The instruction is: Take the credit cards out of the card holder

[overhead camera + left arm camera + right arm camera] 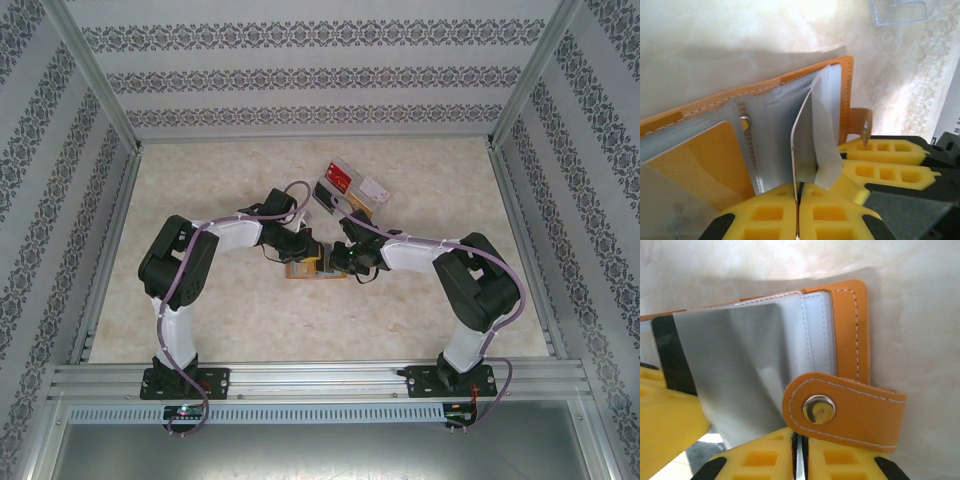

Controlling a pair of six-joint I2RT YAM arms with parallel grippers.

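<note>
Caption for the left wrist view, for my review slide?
Left hand pinches a thin grey card standing edge-on out of the open orange card holder; right hand opens beside its tab.

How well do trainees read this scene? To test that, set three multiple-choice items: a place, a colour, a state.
1. Where is the clear tray relative to the card holder? A beyond it; B on top of it; C nearer the arm bases.
2. What colour is the card holder's tab clasp? A blue; B orange-tan; C green.
3. What is the left pincer doing? A standing wide open; B shut on the grey card; C shut on the tray.
Key: 1 A, the top view shows it farther back; 2 B, the right wrist view shows the stitched orange-tan tab; 3 B, its yellow fingers meet on the card's edge.
</note>
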